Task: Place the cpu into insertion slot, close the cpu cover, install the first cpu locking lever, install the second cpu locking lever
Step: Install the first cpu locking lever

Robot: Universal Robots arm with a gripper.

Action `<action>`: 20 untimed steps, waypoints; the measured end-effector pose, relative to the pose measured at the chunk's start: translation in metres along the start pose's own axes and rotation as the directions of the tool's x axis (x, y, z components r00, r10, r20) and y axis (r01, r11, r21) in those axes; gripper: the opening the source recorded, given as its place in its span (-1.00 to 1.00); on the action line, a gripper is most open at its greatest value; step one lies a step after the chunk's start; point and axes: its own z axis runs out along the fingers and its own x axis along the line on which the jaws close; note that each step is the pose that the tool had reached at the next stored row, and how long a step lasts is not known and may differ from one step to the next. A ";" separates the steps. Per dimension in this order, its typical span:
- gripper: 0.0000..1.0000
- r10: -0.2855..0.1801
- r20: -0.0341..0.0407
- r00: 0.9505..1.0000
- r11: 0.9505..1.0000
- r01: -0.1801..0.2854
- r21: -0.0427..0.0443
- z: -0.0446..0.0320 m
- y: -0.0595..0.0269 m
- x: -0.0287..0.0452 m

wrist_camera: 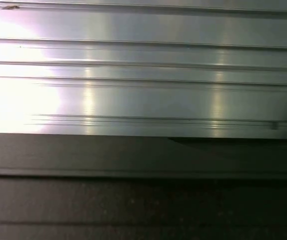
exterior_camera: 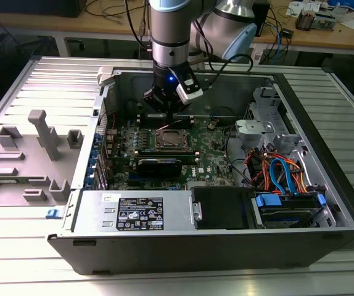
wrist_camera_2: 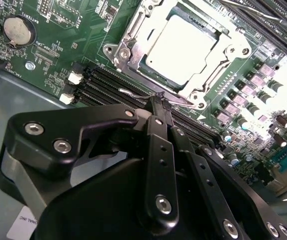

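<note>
The cpu (wrist_camera_2: 187,41), a dull silver-grey square, lies in the insertion slot (exterior_camera: 169,139) on the green motherboard (wrist_camera_2: 83,30). The cpu cover (wrist_camera_2: 133,42), a thin metal frame, lies flat around the chip's edges. A thin wire locking lever (wrist_camera_2: 131,93) runs along the socket's side nearest the gripper. My gripper (wrist_camera_2: 160,101) is shut, its black fingertips together and right at that lever, just off the socket's edge. In the exterior view the gripper (exterior_camera: 166,113) hangs over the far side of the socket inside the open computer case.
Black memory slots (wrist_camera_2: 108,82) lie between the gripper and the socket. A coin battery (wrist_camera_2: 17,29) sits on the board. Drive bays with blue and orange cables (exterior_camera: 275,169) fill the case's right; a power supply (exterior_camera: 134,213) sits in front. A grey fixture (exterior_camera: 38,145) stands outside on the ribbed table (wrist_camera: 143,75).
</note>
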 end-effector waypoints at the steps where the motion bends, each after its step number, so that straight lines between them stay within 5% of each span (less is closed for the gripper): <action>1: -0.79 0.000 0.000 1.000 1.000 0.000 0.000 0.0000 -0.0002 0.0002; 9: -0.79 0.000 0.000 1.000 1.000 0.000 0.001 0.0000 -0.0024 0.0026; 20: -0.79 0.000 -0.002 1.000 1.000 0.000 0.005 0.0031 -0.0027 -0.0095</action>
